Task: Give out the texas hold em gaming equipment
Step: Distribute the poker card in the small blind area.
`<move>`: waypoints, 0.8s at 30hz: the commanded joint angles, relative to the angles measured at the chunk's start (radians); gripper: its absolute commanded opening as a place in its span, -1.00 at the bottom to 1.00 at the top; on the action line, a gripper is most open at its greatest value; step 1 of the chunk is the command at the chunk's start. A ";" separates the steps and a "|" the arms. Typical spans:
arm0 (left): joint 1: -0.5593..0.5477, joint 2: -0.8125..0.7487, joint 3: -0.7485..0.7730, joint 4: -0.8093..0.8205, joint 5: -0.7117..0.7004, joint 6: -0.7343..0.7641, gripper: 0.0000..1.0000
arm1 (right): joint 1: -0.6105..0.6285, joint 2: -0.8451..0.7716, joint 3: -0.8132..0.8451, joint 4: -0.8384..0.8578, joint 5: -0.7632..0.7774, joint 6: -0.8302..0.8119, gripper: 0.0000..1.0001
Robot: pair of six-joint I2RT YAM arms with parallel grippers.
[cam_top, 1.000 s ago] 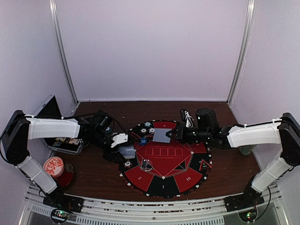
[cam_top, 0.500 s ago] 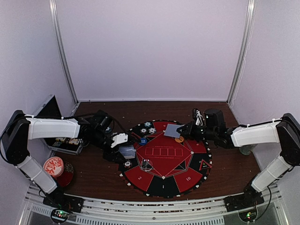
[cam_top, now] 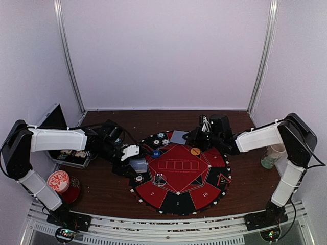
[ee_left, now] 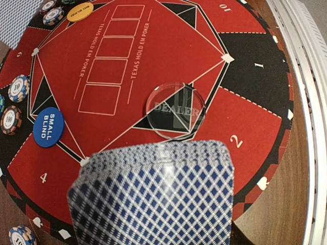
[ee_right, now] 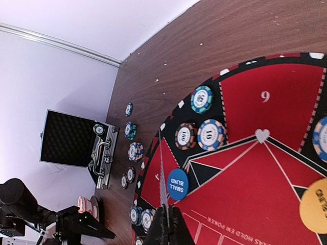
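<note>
My left gripper hovers at the left rim of the round mat, shut on a deck of blue-diamond-backed playing cards that hides its fingers. Shut on one playing card, my right gripper is at the mat's far edge; the right wrist view shows that card edge-on. A blue button disc, an orange one and a clear dealer disc lie on the mat. Striped poker chips sit on its black rim.
An open metal case stands at the left of the wooden table, with small stacks of chips between it and the mat. A red-and-white patterned tub stands front left. A cup stands at the right.
My right gripper has carried its card from over the mat's upper middle out toward the far edge, and the right arm has folded in. The left arm and its deck have stayed put.
</note>
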 commanded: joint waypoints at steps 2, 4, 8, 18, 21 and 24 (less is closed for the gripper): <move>-0.003 -0.029 -0.005 0.015 0.022 0.015 -0.14 | 0.050 0.098 0.131 0.042 -0.015 0.020 -1.00; -0.003 -0.030 -0.005 0.015 0.023 0.015 -0.14 | 0.066 0.143 0.184 0.041 -0.015 0.023 -1.00; -0.003 -0.035 -0.007 0.014 0.026 0.016 -0.14 | 0.094 0.254 0.295 0.037 -0.023 0.037 -1.00; -0.002 -0.038 -0.006 0.015 0.028 0.018 -0.14 | 0.157 0.476 0.529 0.048 -0.037 0.069 -1.00; -0.003 -0.041 -0.006 0.015 0.030 0.020 -0.14 | 0.169 0.514 0.564 0.047 -0.030 0.073 -1.00; -0.003 -0.041 -0.008 0.015 0.029 0.020 -0.14 | 0.177 0.540 0.582 0.051 -0.022 0.075 -1.00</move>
